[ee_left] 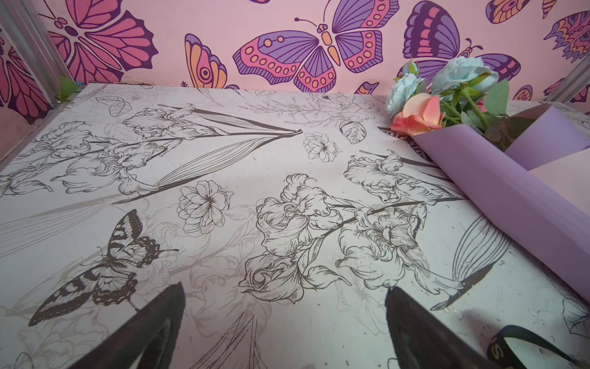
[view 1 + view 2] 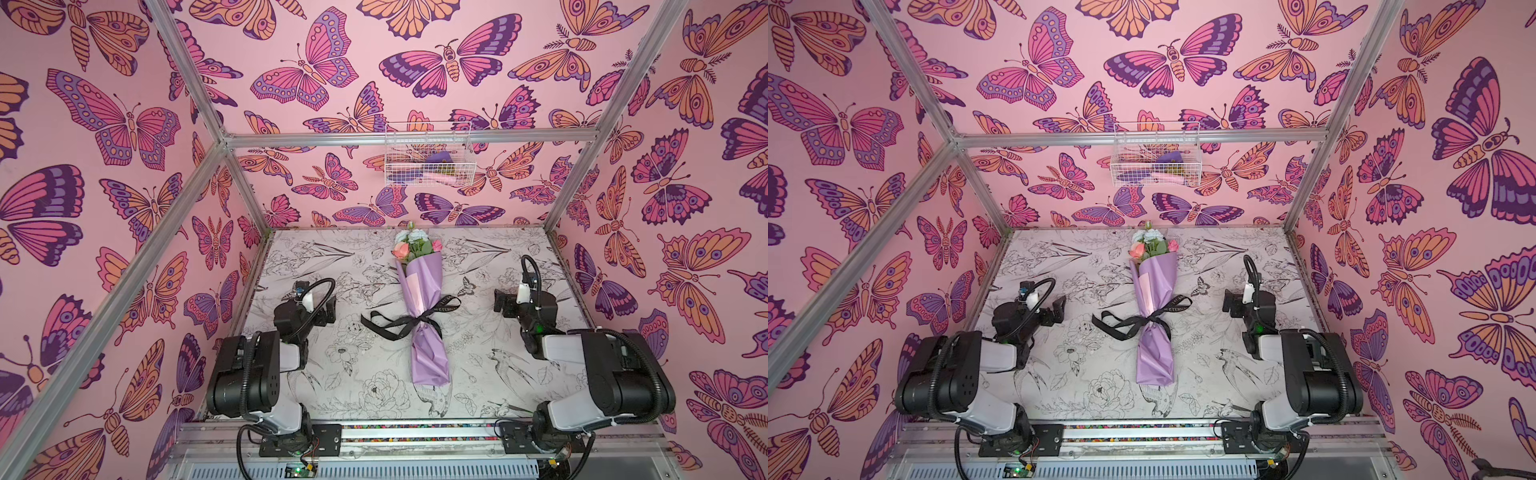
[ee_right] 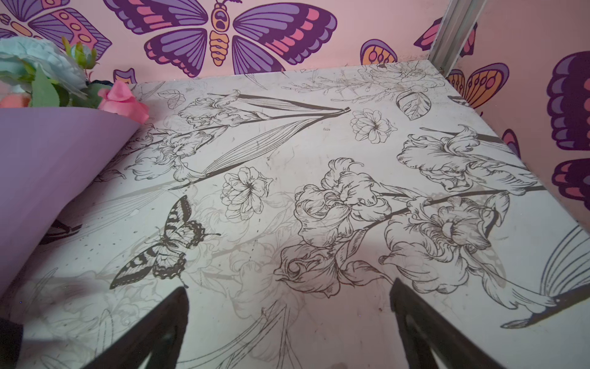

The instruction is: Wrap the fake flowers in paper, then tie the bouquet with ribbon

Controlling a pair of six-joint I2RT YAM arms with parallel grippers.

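Bouquet of fake flowers lies lengthwise in the middle of the desk, blooms toward the back wall. Its lilac paper is cinched at the waist by a black ribbon that looks knotted. Left gripper and right gripper sit well apart on either side, jaws spread, holding nothing. The bundle is probably light, with smooth, slippery, easily creased paper and soft blooms. The cinched waist, where stems stiffen it, seems the safest hold.
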